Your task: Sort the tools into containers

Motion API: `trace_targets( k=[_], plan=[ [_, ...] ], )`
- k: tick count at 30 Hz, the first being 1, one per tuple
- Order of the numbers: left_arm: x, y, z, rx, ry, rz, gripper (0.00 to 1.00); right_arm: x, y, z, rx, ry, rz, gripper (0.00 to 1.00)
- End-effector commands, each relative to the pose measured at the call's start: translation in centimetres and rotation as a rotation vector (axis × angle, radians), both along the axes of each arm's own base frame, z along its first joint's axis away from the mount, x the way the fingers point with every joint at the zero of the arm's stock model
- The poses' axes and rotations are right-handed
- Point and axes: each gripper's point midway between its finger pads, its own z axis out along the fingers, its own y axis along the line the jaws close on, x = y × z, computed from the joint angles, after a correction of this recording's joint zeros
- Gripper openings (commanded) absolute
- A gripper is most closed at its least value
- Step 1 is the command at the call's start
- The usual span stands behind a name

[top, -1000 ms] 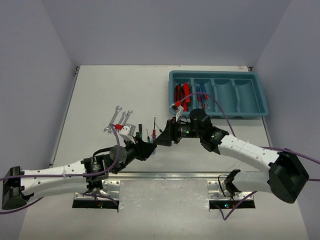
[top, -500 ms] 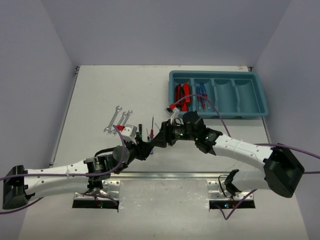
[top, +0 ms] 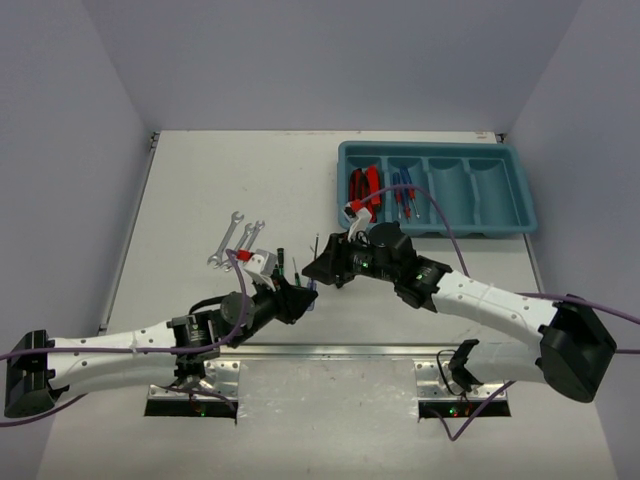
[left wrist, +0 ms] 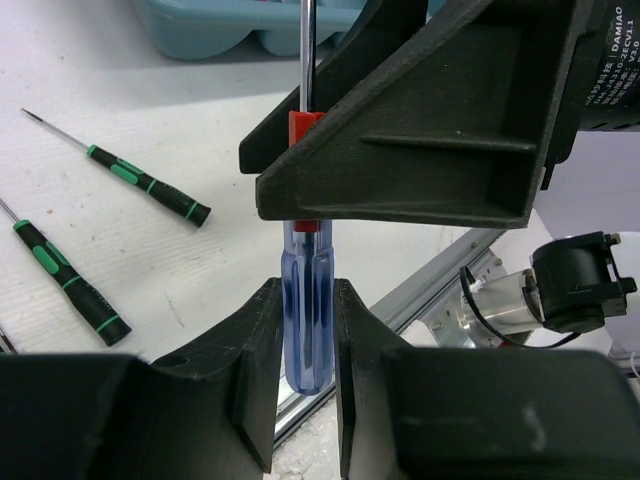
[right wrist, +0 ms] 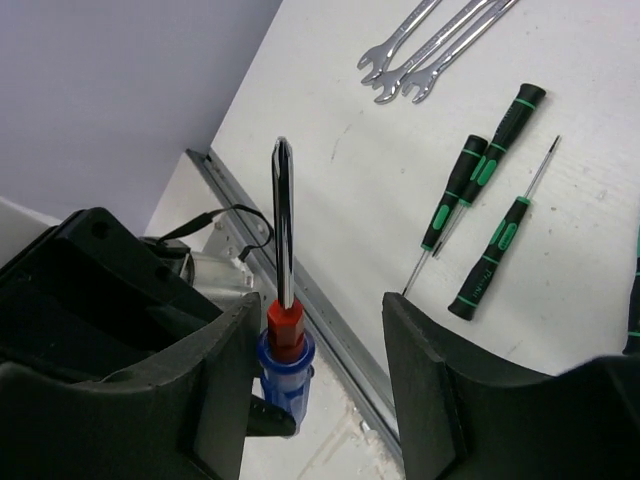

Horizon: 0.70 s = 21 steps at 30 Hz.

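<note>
My left gripper [left wrist: 308,330] is shut on the blue handle of a screwdriver [left wrist: 306,300] and holds it upright, with its red collar and steel shaft pointing away. It hovers above the table near the front rail [top: 300,296]. My right gripper [right wrist: 320,320] is open and straddles the same screwdriver [right wrist: 286,345]; the collar rests against its left finger [right wrist: 215,390] and the other finger stands well apart. In the top view my right gripper [top: 318,266] meets the left one. The teal tray [top: 520,222] stands at the back right.
The tray's two left compartments hold red-and-black tools [top: 364,187] and blue screwdrivers [top: 402,189]. Three silver wrenches [top: 238,240] and black screwdrivers with green marks [left wrist: 150,182] [right wrist: 490,255] lie on the table left of the grippers. The metal front rail [right wrist: 330,320] runs just below.
My right gripper has moved slightly back, closing in around the screwdriver held by my left gripper. The left arm has barely shifted.
</note>
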Motion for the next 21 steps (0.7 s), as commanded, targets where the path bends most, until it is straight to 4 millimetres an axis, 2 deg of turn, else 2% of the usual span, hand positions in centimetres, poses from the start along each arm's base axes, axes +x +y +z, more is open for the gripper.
trace_targets(
  k=[1, 3, 5, 7, 8, 10, 11, 13, 15, 17, 18, 19, 20, 21],
  plan=[
    [0.0, -0.9, 2.8, -0.097, -0.033, -0.012, 0.01, 0.3, 1.6, 1.7, 0.05, -0.002, 0.027, 0.38],
    [0.2, -0.7, 3.0, -0.096, -0.036, 0.003, 0.1, -0.3, 2.0, 1.4, 0.061, 0.018, 0.066, 0.24],
    [0.5, -0.7, 3.1, -0.075, -0.044, 0.016, 0.26, -1.1, 2.4, 1.3, 0.077, 0.033, 0.115, 0.05],
    [0.8, -0.3, 2.6, -0.036, -0.038, 0.041, 0.38, -1.4, 2.5, 1.7, 0.09, 0.022, 0.135, 0.0],
    [1.1, 0.0, 2.3, -0.016, -0.034, 0.063, 0.48, -1.4, 2.5, 1.8, 0.088, 0.014, 0.141, 0.0],
    [1.6, 0.7, 1.9, 0.038, -0.008, 0.113, 0.99, 0.0, 1.4, 1.8, 0.006, -0.031, 0.08, 0.0],
    [1.6, 1.1, 1.7, 0.078, 0.007, 0.124, 1.0, 1.5, 0.2, 1.5, -0.081, -0.06, 0.011, 0.0],
    [1.9, 1.6, 2.2, 0.116, 0.044, 0.166, 1.0, 4.3, -1.9, 3.6, -0.146, -0.132, -0.111, 0.0],
    [1.9, 3.9, 0.6, 0.237, 0.118, 0.254, 1.0, 7.1, -6.3, 3.2, -0.354, -0.194, -0.264, 0.0],
    [1.9, 5.5, 0.7, 0.308, 0.161, 0.321, 1.0, 10.8, -11.3, 3.8, -0.476, -0.199, -0.425, 0.0],
    [1.7, 6.6, 1.2, 0.371, 0.184, 0.348, 1.0, 12.3, -13.3, 4.3, -0.501, -0.185, -0.467, 0.0],
    [2.1, 6.3, 2.3, 0.335, 0.182, 0.375, 1.0, 13.8, -15.0, 4.3, -0.502, -0.164, -0.514, 0.0],
    [2.2, 7.3, 2.8, 0.374, 0.191, 0.421, 1.0, 16.7, -18.6, 3.8, -0.537, -0.128, -0.606, 0.0],
    [2.2, 8.0, 3.0, 0.408, 0.193, 0.441, 1.0, 18.3, -20.5, 3.2, -0.583, -0.095, -0.642, 0.0]
  ],
)
